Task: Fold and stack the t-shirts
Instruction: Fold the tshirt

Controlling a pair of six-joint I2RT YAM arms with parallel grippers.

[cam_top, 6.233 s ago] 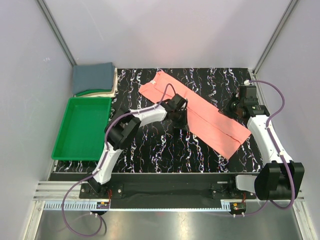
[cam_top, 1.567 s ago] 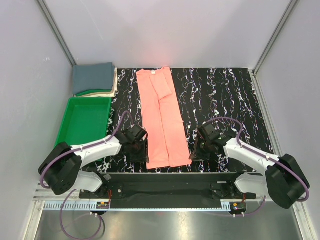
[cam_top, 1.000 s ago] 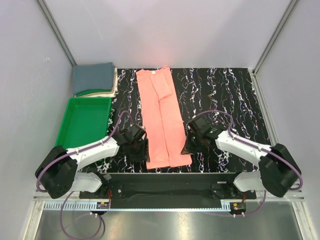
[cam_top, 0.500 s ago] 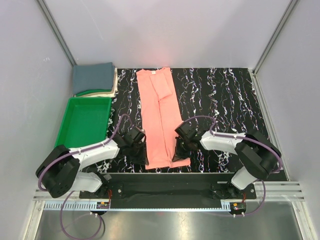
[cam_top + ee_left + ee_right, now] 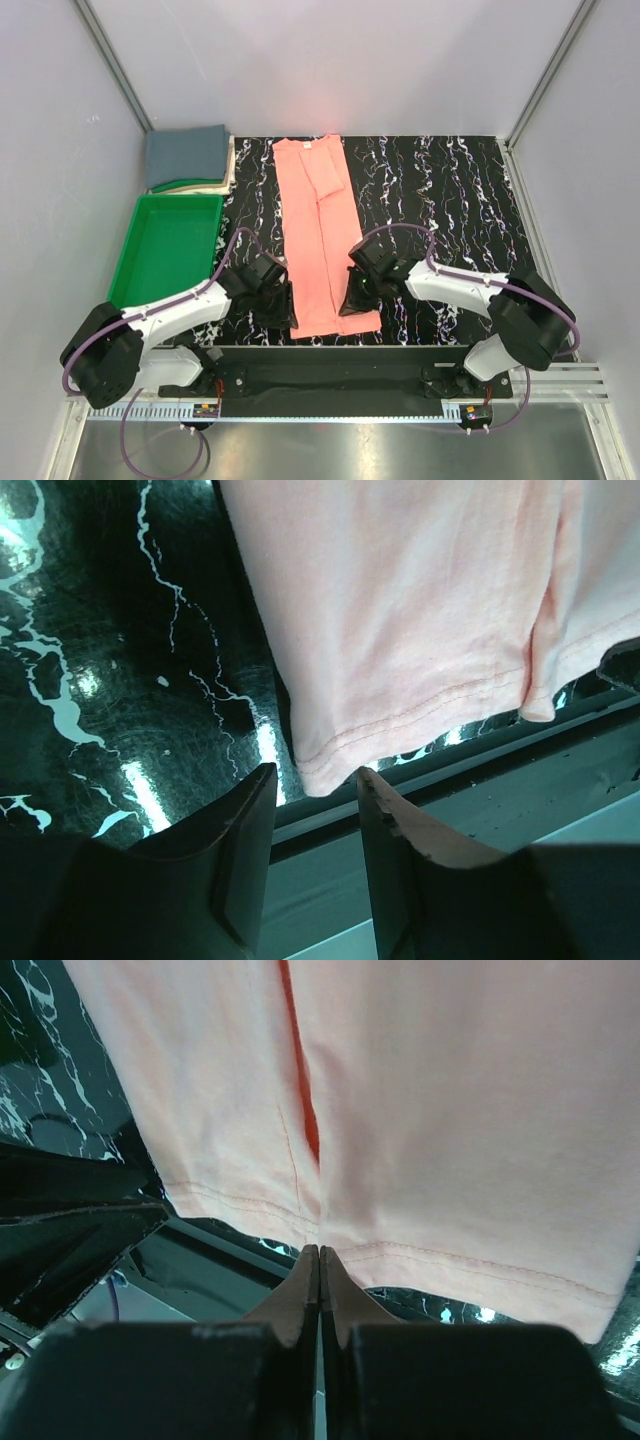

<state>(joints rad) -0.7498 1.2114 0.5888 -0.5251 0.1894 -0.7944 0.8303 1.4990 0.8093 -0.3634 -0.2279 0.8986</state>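
Note:
The salmon-pink t-shirt (image 5: 320, 230) lies folded into a long narrow strip down the middle of the black marbled table, neck at the far end and hem near the front edge. My left gripper (image 5: 282, 312) is open, its jaws either side of the hem's left corner (image 5: 315, 772). My right gripper (image 5: 355, 300) is shut, its tips touching the hem at the centre fold (image 5: 320, 1248); no cloth shows between them. The pink cloth fills the upper right of the left wrist view (image 5: 400, 610) and most of the right wrist view (image 5: 450, 1110). The slate blue-grey t-shirt (image 5: 187, 152) lies folded at the far left.
A green plastic tray (image 5: 125, 265) sits at the left edge, just beyond my left arm. The blue-grey shirt rests on other folded cloth (image 5: 228, 165). The table's front edge and metal rail (image 5: 480, 810) lie right below the hem.
Earlier the pink shirt lay diagonally; it now lies straight. In the last second my right gripper moved left onto the hem, and my left gripper shifted slightly at the hem's left corner.

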